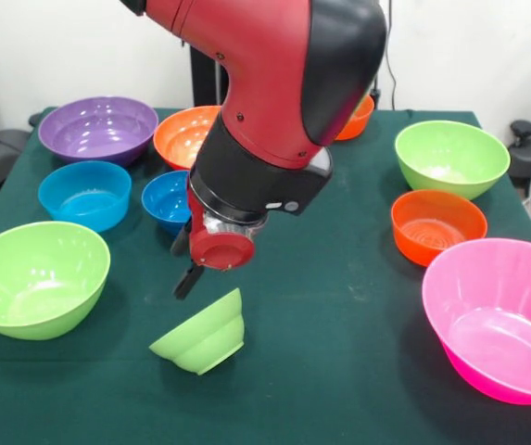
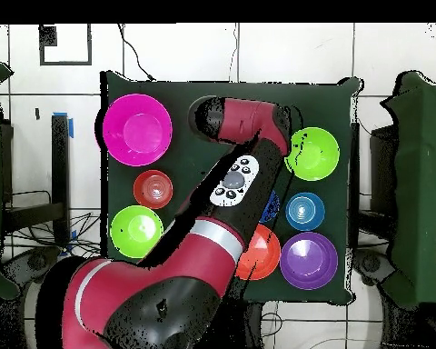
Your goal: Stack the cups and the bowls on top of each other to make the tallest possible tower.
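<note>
Nearest me in the front view, a small lime green bowl (image 1: 202, 336) lies tipped on its side on the desk (image 1: 339, 371), its mouth turned up and away, just below my hand (image 1: 189, 274). I judge it my current piece: it has to sit flat before anything can rest on it. My hand hangs right above its rim, apart from it as far as I can see, and holds nothing; it is open.

No tower stands yet (every bowl I can see sits alone, all but the tipped one mouth up). At the front edges are the big pink bowl (image 1: 499, 320) on one side and a large lime green bowl (image 1: 35, 278) on the other; being widest, they would serve best as a base. Further back lie an orange bowl (image 1: 436, 225) and another lime green one (image 1: 451, 158) on the pink side. On the other side sit a blue bowl (image 1: 84, 194) and a smaller blue bowl (image 1: 167, 199), half behind my wrist. Farthest are the purple bowl (image 1: 98, 129) and an orange bowl (image 1: 184, 136), with one more orange rim (image 1: 358, 119) peeking past my arm.
</note>
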{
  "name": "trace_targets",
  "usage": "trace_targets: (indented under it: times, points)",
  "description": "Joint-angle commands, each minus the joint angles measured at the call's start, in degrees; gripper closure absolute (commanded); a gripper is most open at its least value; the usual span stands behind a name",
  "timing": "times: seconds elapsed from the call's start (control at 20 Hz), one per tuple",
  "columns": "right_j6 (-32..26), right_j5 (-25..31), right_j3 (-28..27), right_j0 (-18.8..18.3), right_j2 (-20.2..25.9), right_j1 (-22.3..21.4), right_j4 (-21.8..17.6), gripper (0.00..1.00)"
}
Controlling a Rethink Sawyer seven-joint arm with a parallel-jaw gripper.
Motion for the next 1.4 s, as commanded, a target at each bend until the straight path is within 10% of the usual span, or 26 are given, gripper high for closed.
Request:
trace_targets:
  times: [0.05, 1.4]
  points:
    - [2.36, -0.08, -1.57, 0.02, 3.04, 1.03, -1.75, 0.00]
    - [15.38, -5.44, -8.59, -1.13, -0.25, 6.67, 11.45, 0.00]
